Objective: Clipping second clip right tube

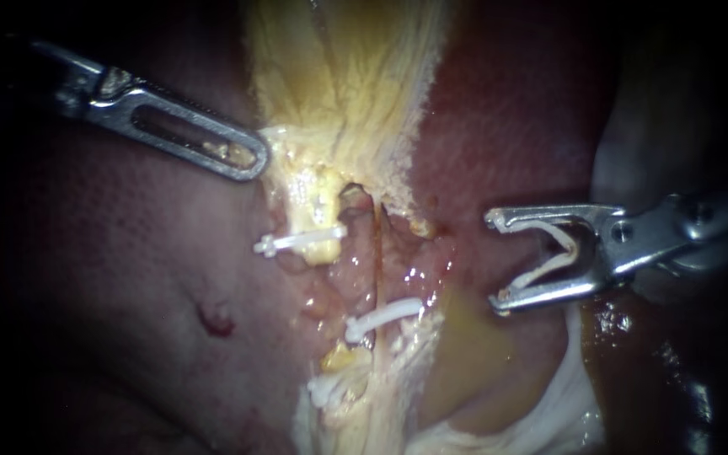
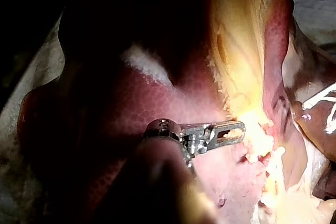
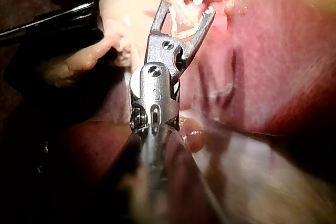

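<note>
so the liver fills most of the endoscope view, dark pink, wet and finely mottled. a band of yellow stringy tissue, pale and fibrous, drops from 12 o'clock to the middle

my left instrument is steel with a long slot and comes in from 10 o'clock, jaws closed on the edge of that yellow band. my right instrument sits at 3 o'clock, jaws spread wide with an open clip seated between them, white plastic bent in a V, well apart from the tubes

the right tube is a thin brownish strand dead centre, with a white lower clip across it toward 6 o'clock. just beside it toward 9 o'clock, the fatter yellow left tube has a white upper clip across it
</note>
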Controlling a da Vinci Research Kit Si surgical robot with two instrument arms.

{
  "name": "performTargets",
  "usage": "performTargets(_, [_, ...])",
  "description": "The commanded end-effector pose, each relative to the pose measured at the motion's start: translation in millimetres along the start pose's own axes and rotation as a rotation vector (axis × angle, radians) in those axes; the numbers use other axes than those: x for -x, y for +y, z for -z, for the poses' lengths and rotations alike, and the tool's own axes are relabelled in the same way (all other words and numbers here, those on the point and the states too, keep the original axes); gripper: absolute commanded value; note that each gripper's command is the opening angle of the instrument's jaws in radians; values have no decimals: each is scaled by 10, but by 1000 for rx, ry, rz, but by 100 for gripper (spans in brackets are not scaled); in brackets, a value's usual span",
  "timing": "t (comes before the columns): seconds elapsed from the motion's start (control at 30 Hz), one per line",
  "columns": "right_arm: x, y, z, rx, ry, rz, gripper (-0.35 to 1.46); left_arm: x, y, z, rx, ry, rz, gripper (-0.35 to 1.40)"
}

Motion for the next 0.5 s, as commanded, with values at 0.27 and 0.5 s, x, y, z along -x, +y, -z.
performTargets(0.27, [8,2,-23,-14,2,-55,50,-1,1,-2,2,0,0,-35])
performTargets(0.5, [29,11,-53,-32,2,-176,50,-1,1,-3,2,-1,-1,-35])
